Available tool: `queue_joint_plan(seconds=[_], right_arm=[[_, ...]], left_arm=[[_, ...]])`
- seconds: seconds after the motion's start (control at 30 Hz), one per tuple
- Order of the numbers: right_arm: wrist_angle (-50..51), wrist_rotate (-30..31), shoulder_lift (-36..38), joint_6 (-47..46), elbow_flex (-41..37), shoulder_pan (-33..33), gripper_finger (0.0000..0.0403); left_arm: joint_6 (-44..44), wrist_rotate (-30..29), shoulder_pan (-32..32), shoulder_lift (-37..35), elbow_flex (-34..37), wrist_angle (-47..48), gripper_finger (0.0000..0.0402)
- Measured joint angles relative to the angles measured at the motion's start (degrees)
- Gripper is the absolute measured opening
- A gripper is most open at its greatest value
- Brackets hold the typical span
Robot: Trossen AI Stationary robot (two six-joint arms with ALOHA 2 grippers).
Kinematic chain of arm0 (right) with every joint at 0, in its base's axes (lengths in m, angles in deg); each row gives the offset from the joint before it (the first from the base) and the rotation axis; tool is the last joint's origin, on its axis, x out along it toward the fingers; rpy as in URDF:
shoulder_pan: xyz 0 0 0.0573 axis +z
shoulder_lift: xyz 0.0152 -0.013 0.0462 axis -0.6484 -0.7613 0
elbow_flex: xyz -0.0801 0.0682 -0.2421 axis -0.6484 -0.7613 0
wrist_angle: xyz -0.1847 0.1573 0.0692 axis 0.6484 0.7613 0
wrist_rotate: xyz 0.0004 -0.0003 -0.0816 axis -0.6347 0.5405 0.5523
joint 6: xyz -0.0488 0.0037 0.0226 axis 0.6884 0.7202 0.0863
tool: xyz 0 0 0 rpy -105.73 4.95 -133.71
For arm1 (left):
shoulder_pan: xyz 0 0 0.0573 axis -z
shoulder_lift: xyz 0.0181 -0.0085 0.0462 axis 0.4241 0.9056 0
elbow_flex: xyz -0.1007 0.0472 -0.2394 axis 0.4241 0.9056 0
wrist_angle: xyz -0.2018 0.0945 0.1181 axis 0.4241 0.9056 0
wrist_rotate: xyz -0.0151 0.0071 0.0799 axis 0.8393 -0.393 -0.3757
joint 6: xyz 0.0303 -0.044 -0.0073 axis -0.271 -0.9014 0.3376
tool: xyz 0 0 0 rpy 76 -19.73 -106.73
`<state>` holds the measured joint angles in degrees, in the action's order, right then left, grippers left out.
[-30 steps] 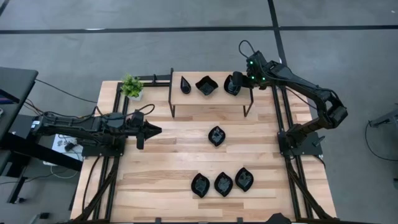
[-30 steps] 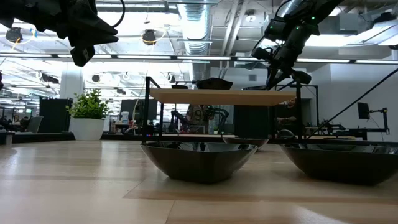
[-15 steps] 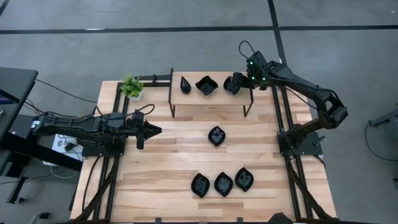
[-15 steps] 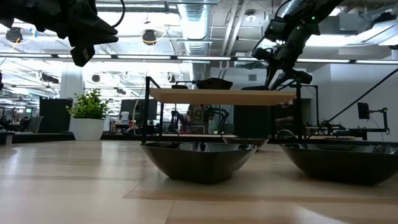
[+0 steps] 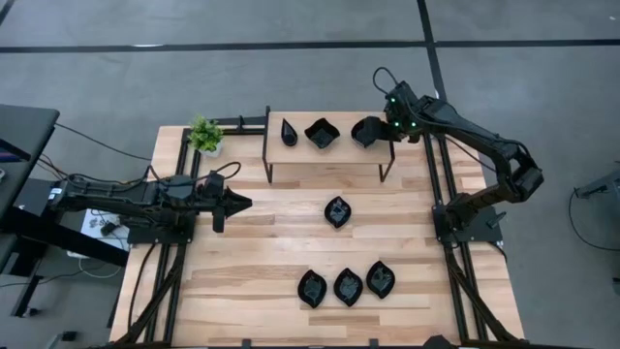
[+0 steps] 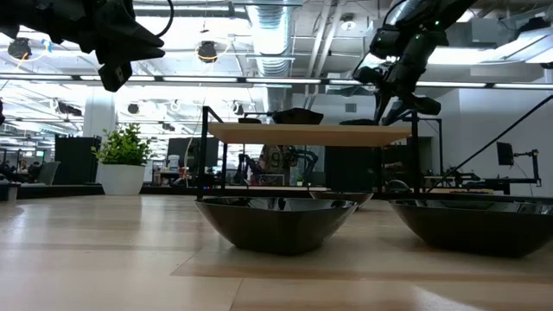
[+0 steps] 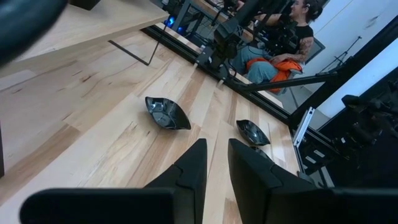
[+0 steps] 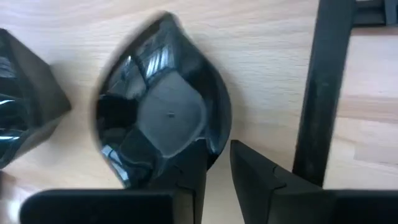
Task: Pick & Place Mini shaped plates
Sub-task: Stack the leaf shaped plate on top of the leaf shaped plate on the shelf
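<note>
A raised wooden shelf (image 5: 329,157) at the table's far side carries three glossy black mini shaped plates: a teardrop (image 5: 289,131), a wavy-edged square (image 5: 322,133) and a leaf-like oval (image 5: 365,131). The oval (image 8: 163,106) lies flat on the shelf's right end. My right gripper (image 5: 382,132) slants down at the oval's right rim, open by a narrow gap (image 8: 216,174) that straddles that rim. Several more leaf-like plates lie on the table, one in the middle (image 5: 337,211) and three near the front (image 5: 348,287). My left gripper (image 5: 242,204) hovers open over the table's left side. My right gripper's fingers stand on either side of the oval plate's right rim (image 8: 214,149), coming slanting from above and from the table's right. I cannot tell whether they touch it. The plate lies on the shelf by its base.
A small green plant (image 5: 204,134) stands at the far left corner. The shelf's black frame post (image 8: 317,93) runs close beside my right gripper. One leaf-like plate lies on the wood between the shelf and the front row of plates.
My right gripper has set the leaf-like oval down on the shelf's right end. The plate was up at the fingers a second ago and now lies flat on the board. The arm has otherwise kept its place.
</note>
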<state>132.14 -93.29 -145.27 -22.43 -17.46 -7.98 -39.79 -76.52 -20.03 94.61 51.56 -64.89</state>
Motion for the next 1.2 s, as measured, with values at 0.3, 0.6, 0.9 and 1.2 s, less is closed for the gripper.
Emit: queue_joint_plan(seconds=[0.3, 0.6, 0.9, 1.2], right_arm=[[-1.22, 0.02, 7.41, -0.04, -0.01, 0.37, 0.0068], [0.89, -10.25, 19.68, 0.24, -0.01, 7.5, 0.0068], [17.3, -7.14, 27.57, -12.87, 0.01, 37.97, 0.0068], [23.1, 3.97, 24.01, -35.13, -2.38, 63.95, 0.0068]], left_arm=[[0.0, 0.0, -0.02, 0.0, 0.0, -0.04, 0.0066], [0.0, 0.0, -0.02, 0.0, 0.0, -0.39, 0.0066], [-0.01, 0.0, -0.01, -0.01, 0.0, -0.44, 0.0066], [-0.01, 0.0, 0.0, -0.02, 0.0, -0.46, 0.0066]])
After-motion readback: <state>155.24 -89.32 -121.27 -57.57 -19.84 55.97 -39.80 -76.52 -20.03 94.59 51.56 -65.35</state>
